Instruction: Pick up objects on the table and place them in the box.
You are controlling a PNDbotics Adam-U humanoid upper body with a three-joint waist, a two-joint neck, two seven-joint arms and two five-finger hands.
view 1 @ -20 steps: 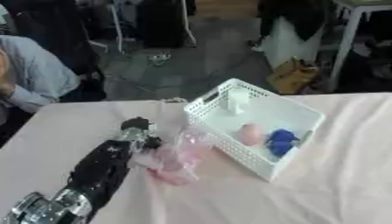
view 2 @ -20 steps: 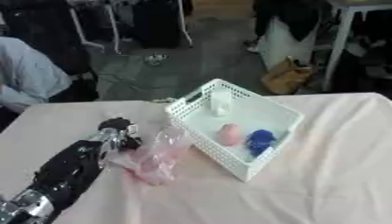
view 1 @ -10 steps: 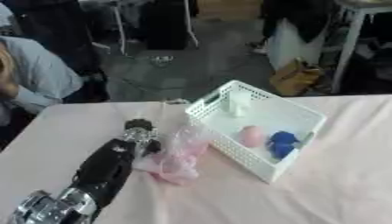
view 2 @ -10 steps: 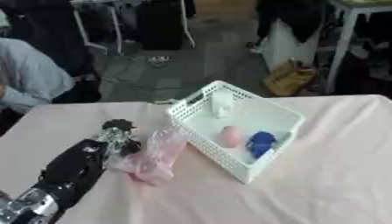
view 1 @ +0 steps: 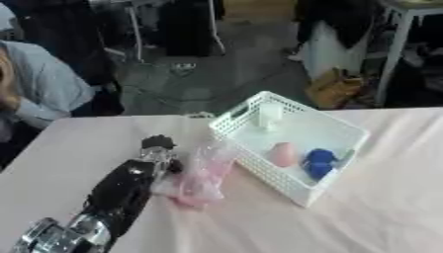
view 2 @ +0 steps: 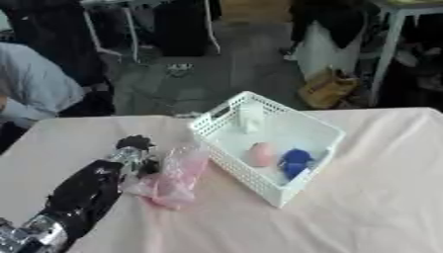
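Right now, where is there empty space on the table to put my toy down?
The table is bare to the right of and in front of the white basket. It is also bare on the far left, beyond the left hand. It is crowded between that hand and the basket, where a pink plastic bag lies.

The left arm comes in from the lower left corner, its silver wrist joint low in view and its black forearm stretched up and forward. The left robot hand (view 1: 154,157) sits at the end of it, fingers curled together at the tip. No right arm or robot hand shows in either view.
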